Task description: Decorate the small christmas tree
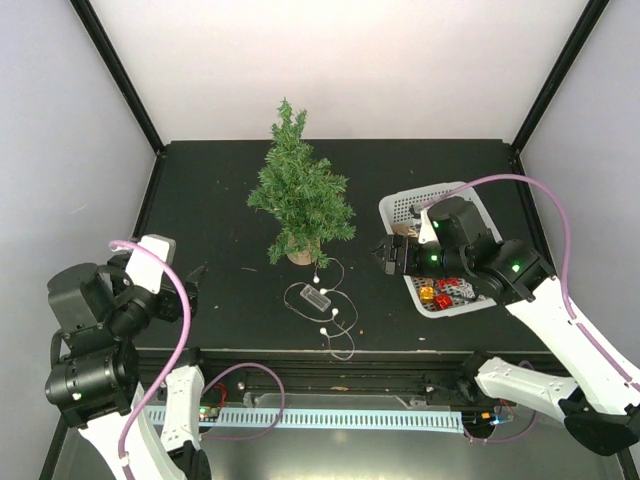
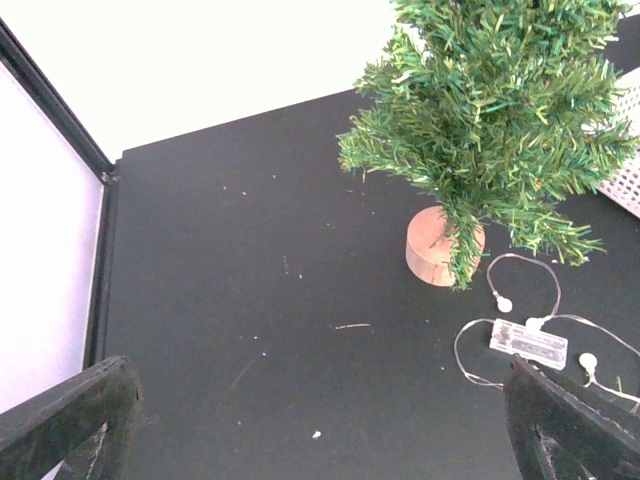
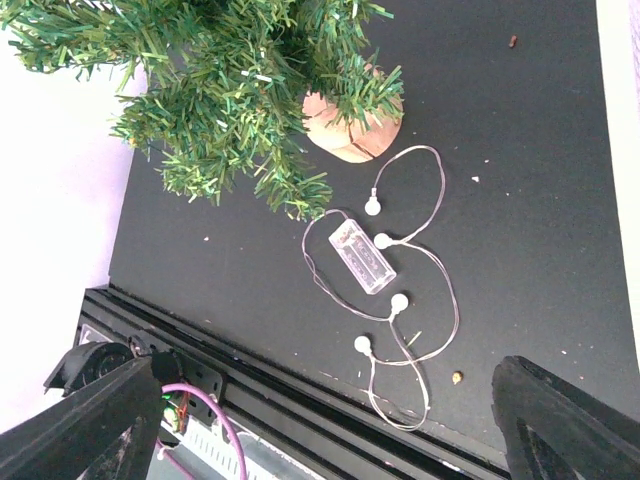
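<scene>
1. The small christmas tree (image 1: 300,200) stands upright on the black table (image 1: 220,180), on its wood stump (image 1: 300,255). No decoration on it yet.
2. The light string (image 1: 325,310) lies loose on the near side of the tree, just beside the stump. Its clear battery box (image 3: 362,256) sits in the middle of the loops.
3. The right gripper (image 1: 390,256) is right of the tree, level with the stump. Its fingers are spread wide and hold nothing.
4. The left gripper (image 1: 190,292) is left of the tree, well apart. It too is wide open and holds nothing.
5. Key relation: the right gripper is the nearer one to the string. The string lies toward the tree from its fingers, and the box's long axis runs slantwise to the line between them.
6. A white basket (image 1: 400,210) with ornaments (image 1: 440,295) is right of the tree, partly under the right arm.
7. Judgement: probably string first, with the right arm.
</scene>
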You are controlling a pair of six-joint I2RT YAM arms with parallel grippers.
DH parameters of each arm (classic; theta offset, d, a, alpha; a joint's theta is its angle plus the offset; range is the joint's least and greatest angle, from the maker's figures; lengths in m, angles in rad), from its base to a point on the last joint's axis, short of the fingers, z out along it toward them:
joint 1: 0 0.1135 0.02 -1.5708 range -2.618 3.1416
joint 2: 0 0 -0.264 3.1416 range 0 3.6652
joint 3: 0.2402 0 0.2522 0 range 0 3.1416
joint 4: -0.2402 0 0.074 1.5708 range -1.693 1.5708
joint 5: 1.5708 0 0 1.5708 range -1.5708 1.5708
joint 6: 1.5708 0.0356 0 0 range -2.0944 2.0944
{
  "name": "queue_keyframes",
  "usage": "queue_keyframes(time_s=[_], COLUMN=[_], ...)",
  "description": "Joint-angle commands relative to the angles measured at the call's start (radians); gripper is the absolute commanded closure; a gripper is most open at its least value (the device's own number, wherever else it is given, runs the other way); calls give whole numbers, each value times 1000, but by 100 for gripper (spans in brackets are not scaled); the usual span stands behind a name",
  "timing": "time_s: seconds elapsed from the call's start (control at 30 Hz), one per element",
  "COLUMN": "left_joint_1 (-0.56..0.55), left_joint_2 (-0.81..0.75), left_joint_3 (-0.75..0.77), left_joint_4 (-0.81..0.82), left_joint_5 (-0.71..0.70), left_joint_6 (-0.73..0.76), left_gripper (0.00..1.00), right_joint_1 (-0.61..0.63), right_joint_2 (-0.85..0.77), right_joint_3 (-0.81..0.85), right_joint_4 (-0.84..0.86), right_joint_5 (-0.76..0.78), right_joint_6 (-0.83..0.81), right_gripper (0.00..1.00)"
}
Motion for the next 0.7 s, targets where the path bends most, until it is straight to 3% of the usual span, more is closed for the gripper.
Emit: queue_keyframes(time_s=[0.0,0.4,0.67], left_joint_1=[9,9,9], left_joint_2=[-16,-14,152], left_joint_3=[53,82,62], left_joint_4=[-45,-55,-39], left_joint_5=[-37,-35,140], left_joint_6=[-34,-43,-6], left_gripper=[1,1,1], right_joint_1=[16,54,119], right_joint_2=[-7,59,157], right_joint_3=[0,29,43], right_joint_4=[-7,17,-126], right_joint_5=[4,-28,58], right_joint_6=[8,-18,-128], right_gripper=[10,11,13])
